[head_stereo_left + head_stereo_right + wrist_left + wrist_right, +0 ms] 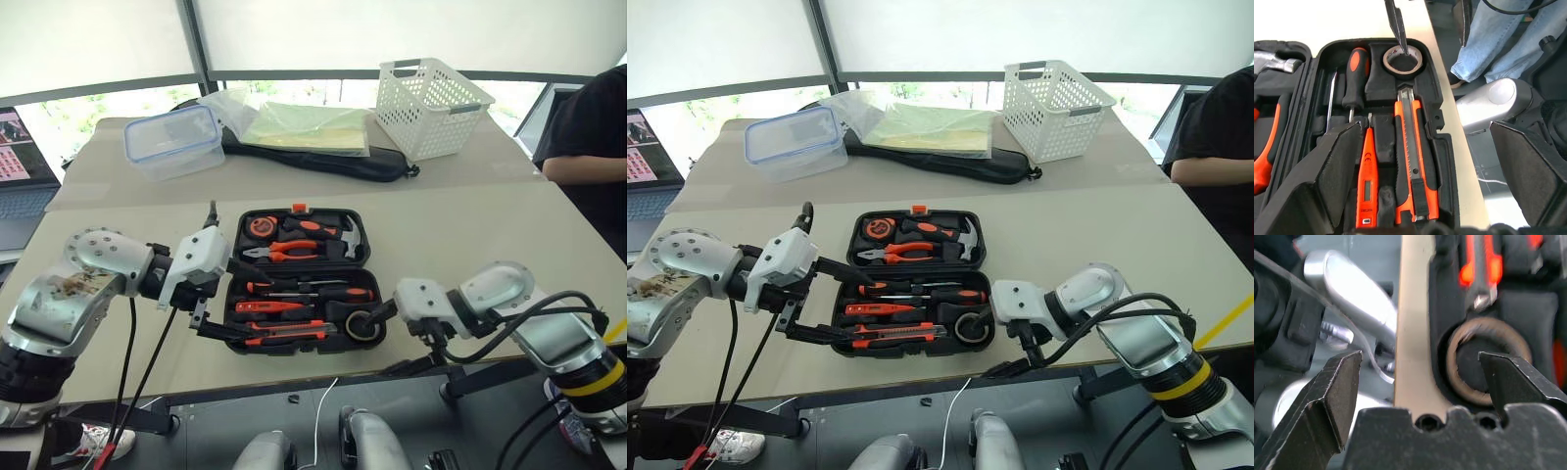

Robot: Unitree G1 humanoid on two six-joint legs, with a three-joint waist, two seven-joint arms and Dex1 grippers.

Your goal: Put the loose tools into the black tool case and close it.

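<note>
Now the black tool case (299, 279) lies open near the front edge of the surface (470, 235), lid half toward the back. Its front half holds two screwdrivers (309, 291), the tester pen (1367, 181), the utility knife (1411, 161) and the tape roll (362, 324), each seated in a moulded slot; the roll sits at the case's front right corner. My left end effector (211, 318) hangs at the case's left end, fingers apart, gripping nothing. My right end effector (384, 315) is at the right end beside the roll, fingers spread and empty.
</note>
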